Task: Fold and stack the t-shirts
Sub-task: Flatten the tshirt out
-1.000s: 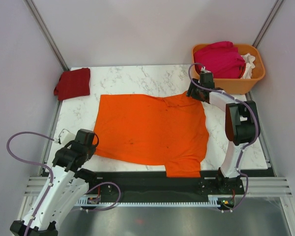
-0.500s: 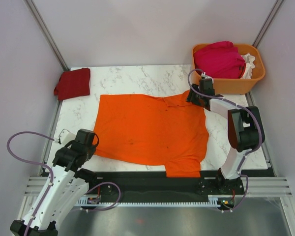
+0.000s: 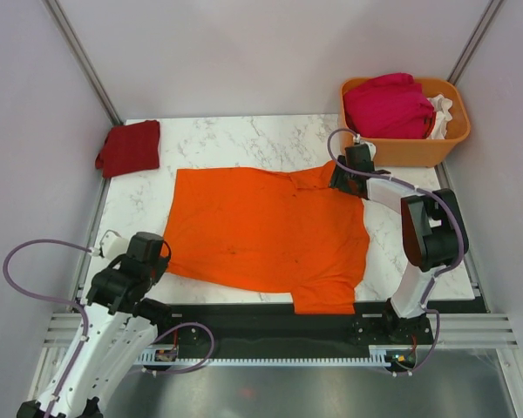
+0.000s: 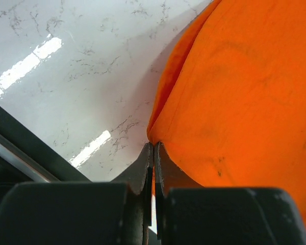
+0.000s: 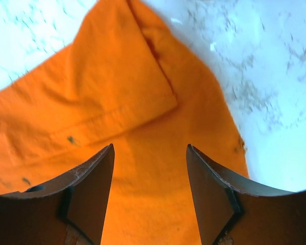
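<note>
A bright orange t-shirt [image 3: 261,231] lies spread flat on the marble table [image 3: 235,139]. My left gripper [image 3: 163,259] is at the shirt's near left corner. In the left wrist view the gripper [image 4: 154,145] is shut, with the edge of the orange cloth [image 4: 245,102] pinched between its tips. My right gripper [image 3: 340,178] is open just above the shirt's far right sleeve; its wrist view shows the gripper [image 5: 150,146] with the jaws wide apart over the orange cloth [image 5: 107,102]. A folded dark red t-shirt [image 3: 129,148] lies at the far left corner.
An orange plastic basket [image 3: 401,152] stands on the table's far right corner, holding a magenta t-shirt [image 3: 388,104] and a white one [image 3: 442,113]. Grey walls close in on three sides. A black rail [image 3: 270,318] runs along the near edge.
My right gripper has moved a little nearer, onto the shirt's far right sleeve. My left arm has barely moved, still at the shirt's corner.
</note>
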You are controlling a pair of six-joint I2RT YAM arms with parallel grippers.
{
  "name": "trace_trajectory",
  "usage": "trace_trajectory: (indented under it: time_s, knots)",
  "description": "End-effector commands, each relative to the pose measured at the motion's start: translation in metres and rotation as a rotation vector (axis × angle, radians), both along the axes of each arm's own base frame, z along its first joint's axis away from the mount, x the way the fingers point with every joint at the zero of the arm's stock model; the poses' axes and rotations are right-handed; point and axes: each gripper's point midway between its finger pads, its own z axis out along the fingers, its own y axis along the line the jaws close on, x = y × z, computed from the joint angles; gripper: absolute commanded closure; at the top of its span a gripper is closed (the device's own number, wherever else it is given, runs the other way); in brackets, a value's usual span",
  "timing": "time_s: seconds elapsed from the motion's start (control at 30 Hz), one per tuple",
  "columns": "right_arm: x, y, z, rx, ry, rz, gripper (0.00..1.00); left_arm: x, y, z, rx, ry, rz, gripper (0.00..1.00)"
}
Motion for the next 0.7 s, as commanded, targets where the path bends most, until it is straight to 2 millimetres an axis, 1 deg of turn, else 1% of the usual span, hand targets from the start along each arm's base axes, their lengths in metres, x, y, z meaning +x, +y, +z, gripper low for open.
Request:
trace_trajectory:
  time_s: [0.0, 0.03, 0.07, 0.17, 0.3, 0.47, 0.67]
  knots:
    - [0.026, 0.001, 0.018, 0.001, -0.066, -0.026, 0.34, 0.0, 0.011, 0.031, 0.008, -0.089, 0.058, 0.98]
    - [0.03, 0.002, 0.021, 0.008, -0.074, -0.029, 0.34, 0.0, 0.014, 0.039, 0.011, -0.104, 0.067, 0.98]
    - [0.03, 0.004, 0.02, 0.014, -0.07, -0.023, 0.34, -0.002, 0.015, 0.041, 0.021, -0.1, 0.068, 0.98]
    - [0.034, 0.008, 0.016, 0.033, -0.063, -0.019, 0.34, -0.004, 0.014, 0.044, 0.01, -0.093, 0.062, 0.98]
    - [0.032, 0.009, 0.012, 0.039, -0.054, -0.016, 0.35, -0.007, 0.016, 0.047, 0.008, -0.105, 0.069, 0.98]
    - [0.031, 0.018, 0.007, 0.062, -0.054, 0.005, 0.38, -0.007, 0.015, 0.044, 0.009, -0.088, 0.068, 0.98]
    - [0.039, 0.021, 0.004, 0.057, -0.054, 0.01, 0.42, -0.005, 0.014, 0.044, 0.01, -0.089, 0.063, 0.98]
